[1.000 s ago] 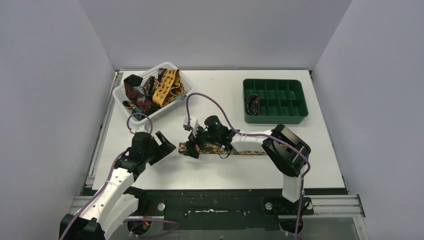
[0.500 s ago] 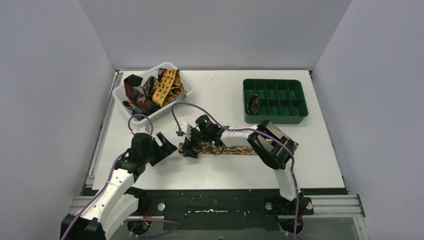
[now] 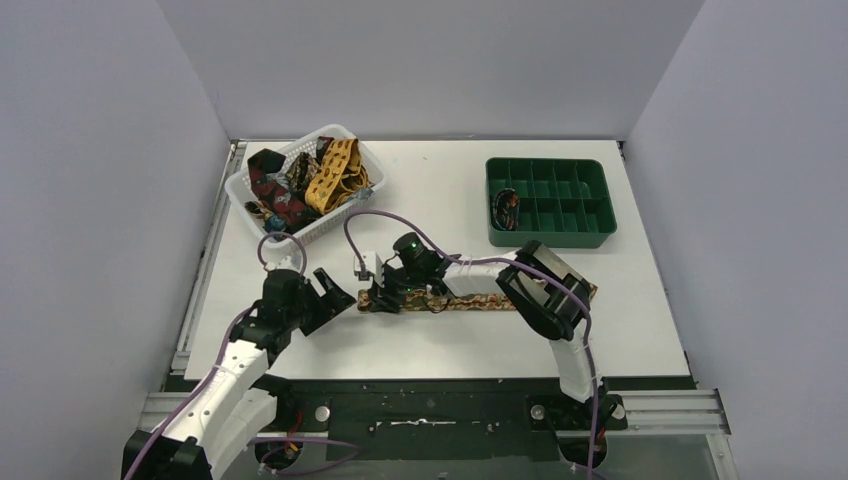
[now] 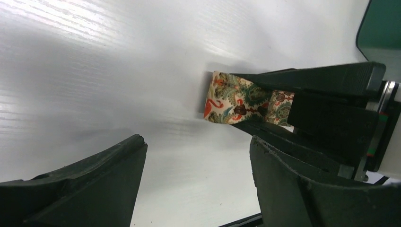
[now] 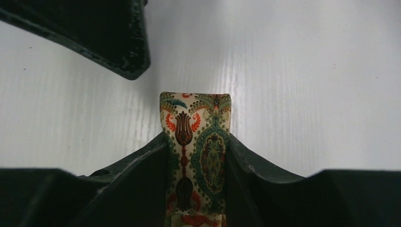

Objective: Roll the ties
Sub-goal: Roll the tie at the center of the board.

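Note:
A cream tie with green and orange print (image 3: 480,302) lies flat in a strip across the middle of the table. Its narrow end (image 5: 196,118) sticks out between my right gripper's (image 5: 196,142) fingers, which press on both of its edges. In the top view my right gripper (image 3: 385,297) sits low at the strip's left end. My left gripper (image 3: 335,295) stands open just left of that end, with bare table between its fingers (image 4: 196,146). The left wrist view shows the tie end (image 4: 231,101) beyond them, clamped by the right fingers (image 4: 321,80).
A white basket (image 3: 245,185) at the back left holds several loose ties (image 3: 310,180), dark red and mustard yellow. A green divided tray (image 3: 550,230) at the back right has one small coil (image 3: 505,208) in a compartment. Purple cables loop over both arms.
My right gripper has come down to the tie and closed on its narrow end. The left gripper has stayed open and almost still.

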`<state>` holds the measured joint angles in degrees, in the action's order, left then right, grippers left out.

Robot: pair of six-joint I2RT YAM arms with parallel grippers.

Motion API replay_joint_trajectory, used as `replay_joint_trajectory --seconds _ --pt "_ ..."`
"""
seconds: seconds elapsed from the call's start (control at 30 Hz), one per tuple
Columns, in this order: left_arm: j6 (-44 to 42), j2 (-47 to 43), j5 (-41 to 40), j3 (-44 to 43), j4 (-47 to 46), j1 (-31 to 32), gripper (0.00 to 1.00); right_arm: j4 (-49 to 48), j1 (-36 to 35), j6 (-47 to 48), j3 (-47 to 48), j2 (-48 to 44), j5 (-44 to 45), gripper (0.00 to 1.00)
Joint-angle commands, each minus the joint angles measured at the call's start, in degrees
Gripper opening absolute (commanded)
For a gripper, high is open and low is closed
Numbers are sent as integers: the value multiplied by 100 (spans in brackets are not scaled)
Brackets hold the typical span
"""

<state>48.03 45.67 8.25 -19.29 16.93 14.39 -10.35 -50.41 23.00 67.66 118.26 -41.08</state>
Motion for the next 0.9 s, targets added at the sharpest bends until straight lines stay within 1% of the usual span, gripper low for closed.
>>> replay_joint_trajectory --seconds 0.0,0.13,0.2,0.23,0.3,0.37,0.43,0.53,0.63,0.7,0.73,0.8,0.87 --pt "76 -168 135 76 -225 -50 77 242 -335 86 -389 -238 -274 38" --pt "185 -329 98 134 -194 -48 77 52 -524 30 -559 -302 -249 38" --pt "221 -420 90 151 -163 -45 78 66 -560 61 -554 -311 -232 40" --pt "236 -453 88 153 -139 -42 77 102 -563 85 -529 -316 -215 42" --pt "262 -512 96 181 -118 -50 77 214 -557 190 -452 -364 -127 53" --pt "272 -587 129 224 -124 -50 78 345 -558 314 -376 -476 -13 67" --pt "288 -696 150 264 -136 -45 78 322 -561 309 -379 -703 194 76" --pt "349 -884 93 312 -139 -56 82 -152 -557 52 -676 -1285 628 82" --pt "418 -1035 19 374 -147 -66 86 -658 -553 -426 -1110 -1863 1249 84" --pt "435 -1064 9 411 -167 -76 87 -923 -545 -969 -1388 -2269 1857 85" --pt "435 -1068 10 428 -165 -77 87 -1041 -503 -1462 -1517 -2449 2167 86" --pt "441 -1031 -2 457 -182 -77 87 -908 -374 -2783 -1606 -2741 2814 89" --pt "455 -997 -16 487 -258 -85 88 -321 -140 -4324 -1595 -2943 3078 91"
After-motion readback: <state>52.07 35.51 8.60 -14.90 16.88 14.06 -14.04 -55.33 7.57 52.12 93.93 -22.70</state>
